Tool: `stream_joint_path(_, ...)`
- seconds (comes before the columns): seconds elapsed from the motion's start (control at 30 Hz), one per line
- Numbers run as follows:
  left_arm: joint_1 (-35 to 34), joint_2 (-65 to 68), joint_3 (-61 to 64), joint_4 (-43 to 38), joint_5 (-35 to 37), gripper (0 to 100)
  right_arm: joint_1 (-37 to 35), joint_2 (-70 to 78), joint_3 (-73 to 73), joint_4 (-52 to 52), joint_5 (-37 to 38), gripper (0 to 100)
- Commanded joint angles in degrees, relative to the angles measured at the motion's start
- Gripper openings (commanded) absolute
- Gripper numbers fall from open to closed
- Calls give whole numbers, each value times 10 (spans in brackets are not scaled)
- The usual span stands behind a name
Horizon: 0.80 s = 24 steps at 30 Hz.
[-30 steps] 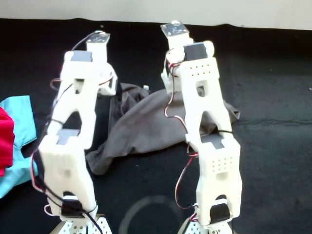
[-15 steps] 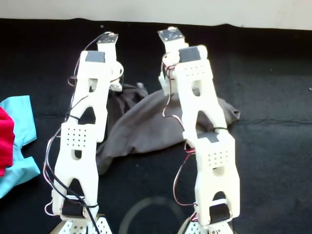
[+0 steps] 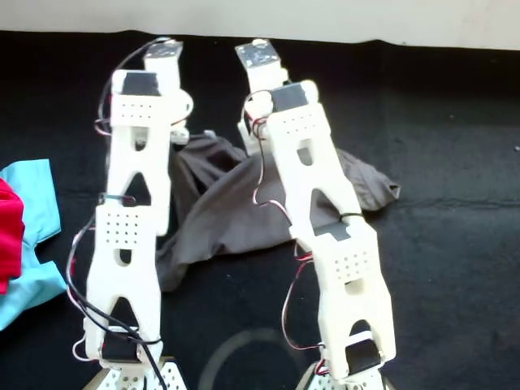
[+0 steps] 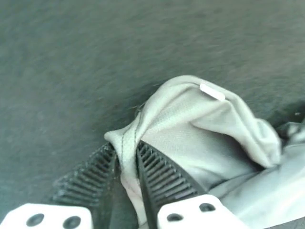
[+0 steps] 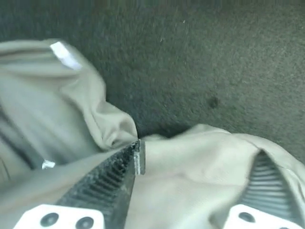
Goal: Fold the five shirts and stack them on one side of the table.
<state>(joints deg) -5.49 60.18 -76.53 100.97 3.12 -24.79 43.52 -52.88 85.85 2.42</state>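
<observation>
Left hand [image 4: 126, 149] pinching thin fold of grey shirt [image 4: 200, 129], right hand [image 5: 200, 155] spread w/o grip, so cloth prob slips if pulled.

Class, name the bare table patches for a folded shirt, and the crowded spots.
Bare: the table right of the grey shirt, and the near strip before it. Crowded: the middle, left arm and right arm over that shirt; the left edge, with turquoise shirt and red shirt.

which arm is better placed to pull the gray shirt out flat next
Left. The left gripper is clamped on a fold of the gray shirt, so it could probably pull straight away. The right gripper rests over the cloth with jaws apart, gripping nothing yet.
</observation>
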Motion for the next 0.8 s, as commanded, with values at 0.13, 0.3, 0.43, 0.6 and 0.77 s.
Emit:
stream_joint_path(0.13, -53, -185, 185, 7, 3, 9, -4, 56, -4, 6, -9, 372)
stream_joint_path(0.3, -60, -284, 314, 7, 1, 9, -2, 79, -5, 27, -8, 304)
stream_joint_path(0.43, -61, -296, 351, 7, 1, 9, 0, 78, -5, 28, -6, 10)
stream_joint_path(0.6, -61, -296, 354, 7, 1, 9, 0, 77, -9, 47, 36, 5)
stream_joint_path(0.77, -58, -300, 353, -2, 1, 9, 29, 77, -157, 119, 36, 6)
